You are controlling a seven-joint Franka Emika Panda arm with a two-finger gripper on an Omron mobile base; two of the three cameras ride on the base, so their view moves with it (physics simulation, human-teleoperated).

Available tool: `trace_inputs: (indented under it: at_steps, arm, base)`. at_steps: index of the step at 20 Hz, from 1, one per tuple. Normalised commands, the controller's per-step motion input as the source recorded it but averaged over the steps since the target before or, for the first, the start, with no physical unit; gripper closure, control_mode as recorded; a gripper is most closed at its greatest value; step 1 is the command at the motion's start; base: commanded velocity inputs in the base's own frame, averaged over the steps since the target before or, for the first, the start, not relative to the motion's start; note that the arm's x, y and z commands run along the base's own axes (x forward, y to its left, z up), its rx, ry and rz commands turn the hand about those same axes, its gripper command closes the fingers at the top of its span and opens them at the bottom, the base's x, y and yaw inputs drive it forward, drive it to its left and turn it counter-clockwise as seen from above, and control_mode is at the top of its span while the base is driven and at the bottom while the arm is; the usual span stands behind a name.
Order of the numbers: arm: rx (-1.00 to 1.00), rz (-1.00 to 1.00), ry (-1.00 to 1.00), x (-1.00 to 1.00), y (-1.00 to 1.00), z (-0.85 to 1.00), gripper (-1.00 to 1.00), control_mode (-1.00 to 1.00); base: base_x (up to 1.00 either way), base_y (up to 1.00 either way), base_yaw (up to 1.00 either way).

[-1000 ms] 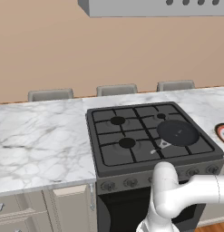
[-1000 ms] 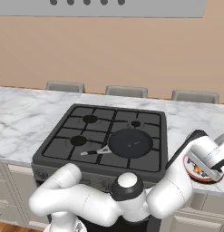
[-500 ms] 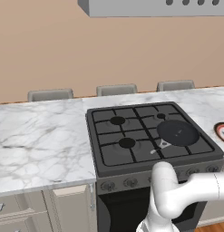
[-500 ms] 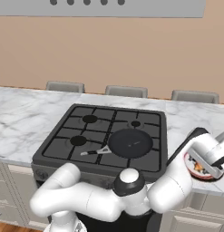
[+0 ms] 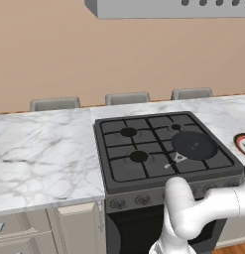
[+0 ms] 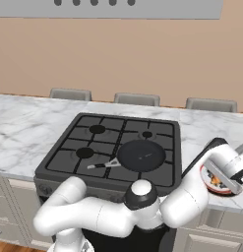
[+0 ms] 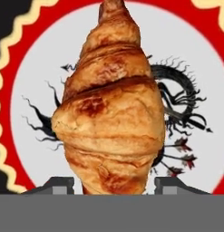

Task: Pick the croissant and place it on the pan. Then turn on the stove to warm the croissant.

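croissant count: just the one croissant [image 7: 111, 108], golden brown with darker ridges, lying on the plate [image 7: 27, 113] off to the right of the stove [image 6: 113, 147]
plate count: one, white middle with a red rim, a wavy cream edge and some black spiky artwork; it sits on the marble counter [image 5: 44, 154]
pan count: one dark round pan [image 6: 141, 155] on the stove's front right burner, handle pointing left, nothing in it
burners: four, under dark grates, with a row of small knobs along the front
chairs: three grey chair backs [image 6: 136, 99] poking up behind the counter
croissant vs my gripper: my gripper [image 7: 113, 183] is right down over the plate, one finger tip on each side of the croissant's near end, pastry running straight away from me between them
gripper state: partway open with the tips very close to the croissant's flanks; honestly can't tell if they're actually pinching it
writing: none I can read, the plate art is only a drawing
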Motion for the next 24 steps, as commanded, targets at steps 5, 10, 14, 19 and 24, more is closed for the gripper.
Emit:
trace_inputs:
  at_steps: [5, 10, 14, 19, 24]
  arm:
    - [0.00, 0.04, 0.00, 0.00, 0.00, -0.03, 1.00, -1.00]
    - [0.00, 0.07, 0.00, -0.01, 0.03, 0.07, 1.00, -1.00]
    - [-0.01, 0.08, -0.07, -0.23, 0.17, 0.54, 1.00, -1.00]
    - [-0.09, 0.11, -0.16, -0.42, 0.45, 0.64, 1.00, -1.00]
    - [-0.17, 0.15, -0.18, -0.49, 0.87, 0.08, 1.00, -1.00]
  base:
    - [0.00, 0.00, 0.00]
    - [0.00, 0.00, 0.00]
    - [0.00, 0.00, 0.00]
    - [0.00, 0.00, 0.00]
    - [0.00, 0.00, 0.00]
